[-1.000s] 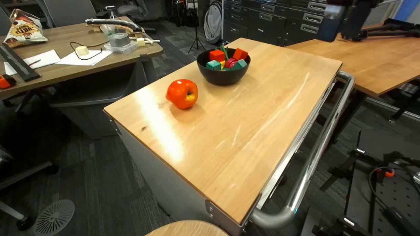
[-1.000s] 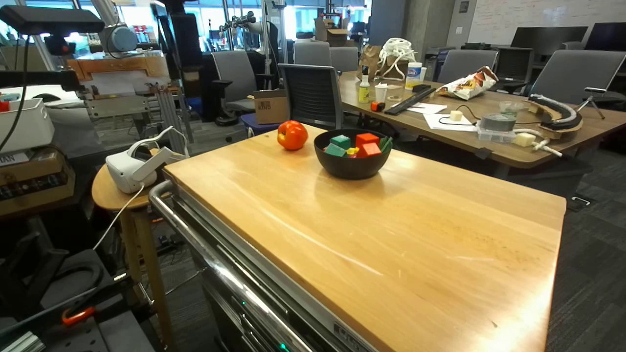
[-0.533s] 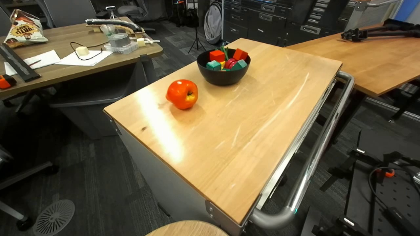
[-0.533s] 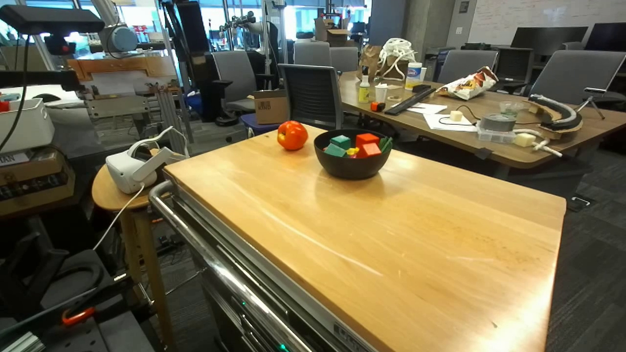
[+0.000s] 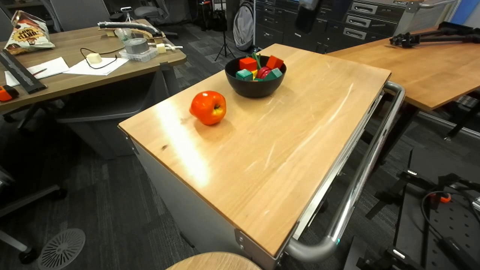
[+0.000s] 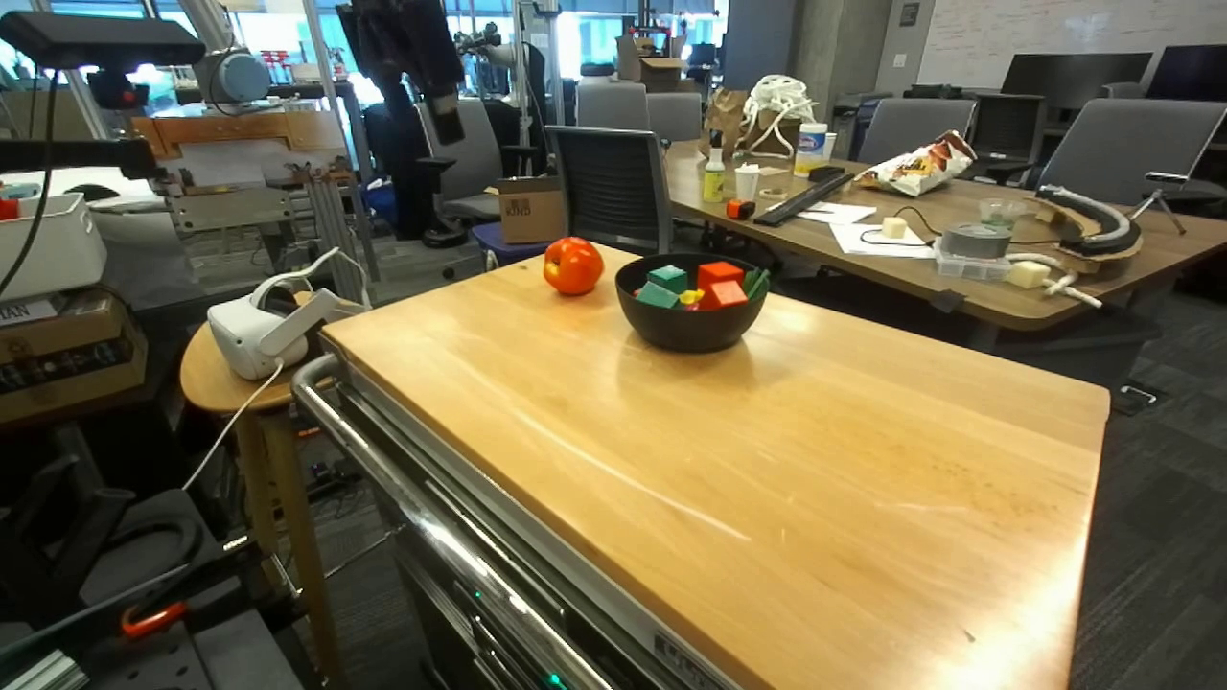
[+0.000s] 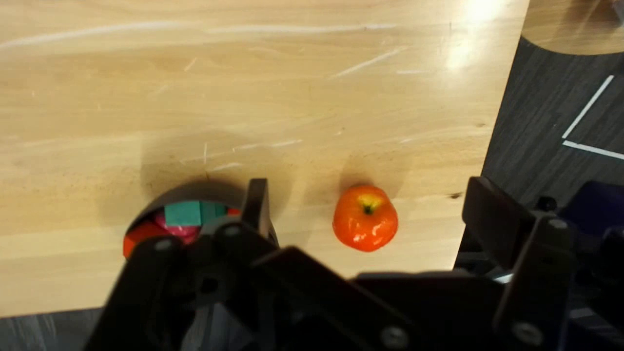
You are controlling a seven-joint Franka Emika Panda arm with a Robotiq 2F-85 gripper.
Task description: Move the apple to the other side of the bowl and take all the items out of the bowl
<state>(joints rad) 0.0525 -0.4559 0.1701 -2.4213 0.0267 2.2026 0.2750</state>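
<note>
You are holding the jaws wide apart above the bench (image 5: 300,150); in the wrist view the apple (image 7: 365,219) is appearing between them, while both exterior views are showing it resting on the bench, well apart from the jaws. The black bowl (image 5: 255,88) is standing upright near the apple, a gap separating the two, and is holding red blocks (image 5: 275,62), green blocks (image 5: 244,75), a yellow piece (image 6: 689,299) and a dark-red piece (image 5: 264,72).

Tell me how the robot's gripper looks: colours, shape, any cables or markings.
The gripper is black, with two blocky dark fingers, angular links and round grey screw heads. In the wrist view, no cable or lettering can be made out.
</note>
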